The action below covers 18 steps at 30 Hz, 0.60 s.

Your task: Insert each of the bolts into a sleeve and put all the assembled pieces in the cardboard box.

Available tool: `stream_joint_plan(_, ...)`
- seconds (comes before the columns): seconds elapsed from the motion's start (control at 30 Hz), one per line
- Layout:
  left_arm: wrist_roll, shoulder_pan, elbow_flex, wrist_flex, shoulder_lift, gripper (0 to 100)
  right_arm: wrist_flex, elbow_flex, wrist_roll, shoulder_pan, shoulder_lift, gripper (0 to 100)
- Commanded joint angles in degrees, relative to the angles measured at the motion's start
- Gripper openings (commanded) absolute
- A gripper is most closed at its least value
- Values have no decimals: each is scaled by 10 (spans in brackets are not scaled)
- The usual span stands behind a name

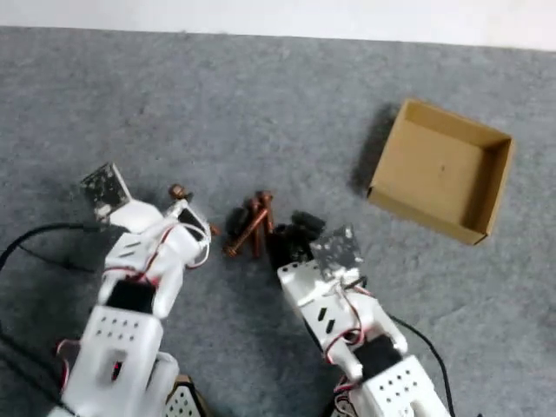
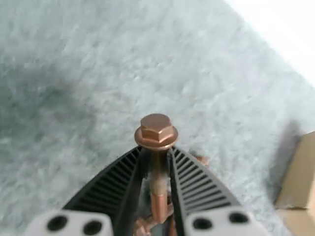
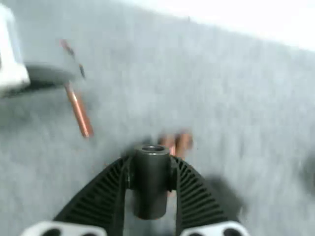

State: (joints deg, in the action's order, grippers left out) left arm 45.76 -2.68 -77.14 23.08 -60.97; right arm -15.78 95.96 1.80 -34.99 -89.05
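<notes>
Left jaws pinch bolt (image 2: 156,135) by shank, hex head just past tips, free shank end out toward right jaws.
Right jaws pinch sleeve (image 3: 150,177), open bore just past tips.
Step in hand, likely: mate the pair. Bring bore to free shank end, keep axes in line, feed slowly, hold both grips firm. Skew would probably jam.
Spare bolts (image 1: 252,224) lie on tabletop (image 1: 261,95) between both jaws.
Box (image 1: 439,169) well beyond right jaws, no assembled piece in it yet.

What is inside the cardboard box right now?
The cardboard box shows a bare brown floor in the high view, with no assembled pieces on it. The wall nearest the arms covers a narrow strip of floor just behind it, so that strip cannot be checked.
</notes>
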Motion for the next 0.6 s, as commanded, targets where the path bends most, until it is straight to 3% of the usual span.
stream_joint_plan(0.0, -4, -8, -15, -24, -105, 5, -13, 81, 6, -7, -80, 5)
stream_joint_plan(0.27, -6, -80, -51, -22, -281, 5, -89, 89, 9, -87, -107, 5)
stream_joint_plan(0.43, -7, -87, -103, -21, -407, 6, -95, 89, 106, -92, -108, 5)
stream_joint_plan(0.57, -7, -106, -134, -21, -443, 7, -94, 89, 109, -92, -109, 5)
